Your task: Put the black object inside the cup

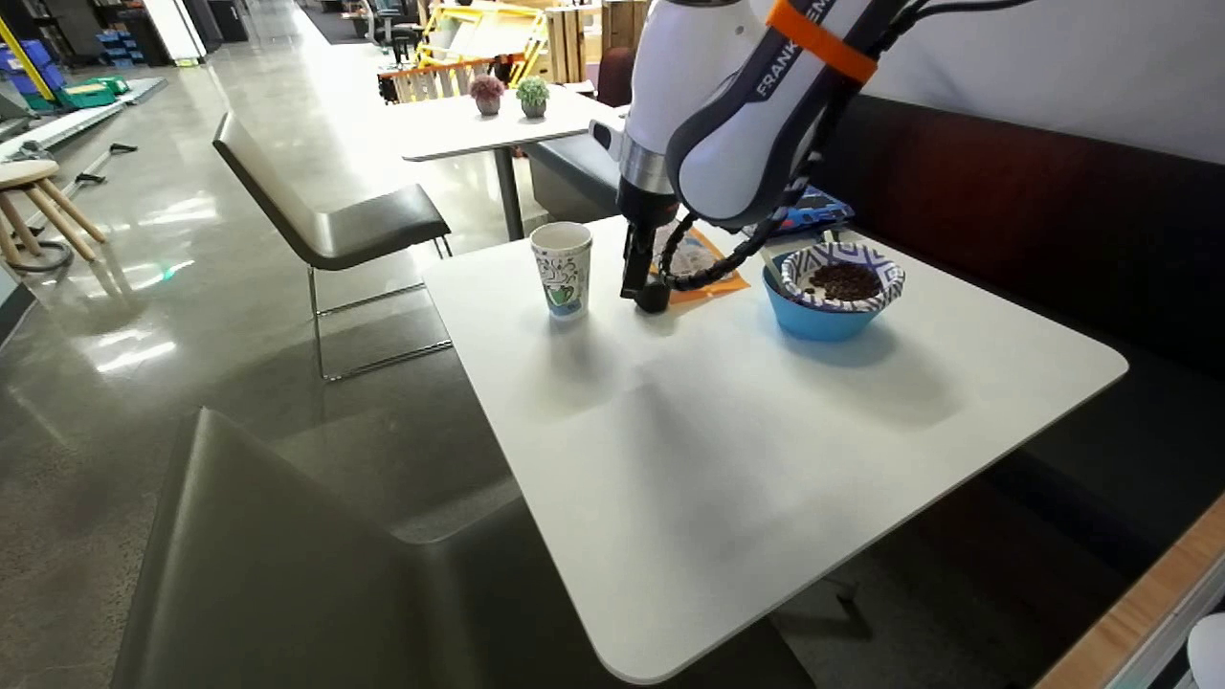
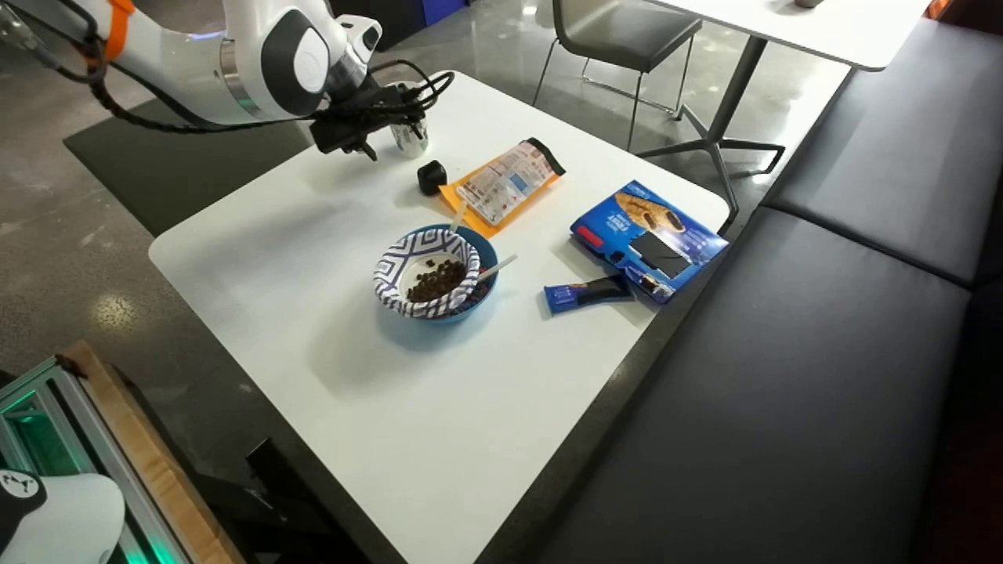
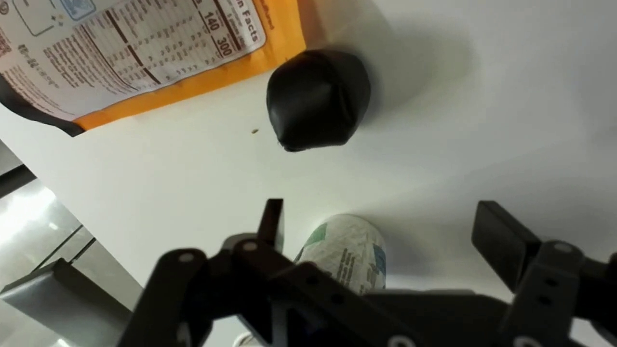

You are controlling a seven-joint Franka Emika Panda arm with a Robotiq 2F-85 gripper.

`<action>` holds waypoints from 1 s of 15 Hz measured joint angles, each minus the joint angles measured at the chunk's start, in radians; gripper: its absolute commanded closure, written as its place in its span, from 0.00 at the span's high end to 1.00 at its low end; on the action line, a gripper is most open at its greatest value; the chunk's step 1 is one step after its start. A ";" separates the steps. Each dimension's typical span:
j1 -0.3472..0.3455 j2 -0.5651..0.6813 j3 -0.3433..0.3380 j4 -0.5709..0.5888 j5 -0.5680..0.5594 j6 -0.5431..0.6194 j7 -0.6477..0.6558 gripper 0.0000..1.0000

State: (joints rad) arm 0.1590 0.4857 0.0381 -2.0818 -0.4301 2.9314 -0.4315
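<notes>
Across the table [image 2: 470, 407], in an exterior view: the gripper [image 2: 394, 144], spread wide and holding nothing; the cup [image 2: 415, 141], upright; the black object [image 2: 432, 178], loose beside the packet [image 2: 505, 188]. Grasp, lift and drop all seem left. Squat, the black object shows no clear long axis — its narrower edge faces the cup.

Black object [image 3: 318, 101], perhaps leathery, near upright cup [image 1: 563, 273]

"frank" on arm [image 1: 739, 153]; "140", "300" on packet [image 3: 149, 53]
</notes>
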 measured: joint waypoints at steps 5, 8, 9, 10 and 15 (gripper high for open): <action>0.000 0.108 -0.032 0.095 -0.045 0.000 -0.020 1.00; -0.009 0.166 -0.032 0.143 -0.046 0.000 -0.050 0.71; -0.012 0.182 -0.032 0.157 -0.046 0.000 -0.060 0.70; -0.014 0.195 -0.033 0.171 -0.048 0.000 -0.067 0.64; -0.023 0.216 -0.057 0.210 -0.054 -0.018 -0.080 0.24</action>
State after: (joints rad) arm 0.1356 0.7016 -0.0186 -1.8718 -0.4840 2.9134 -0.5118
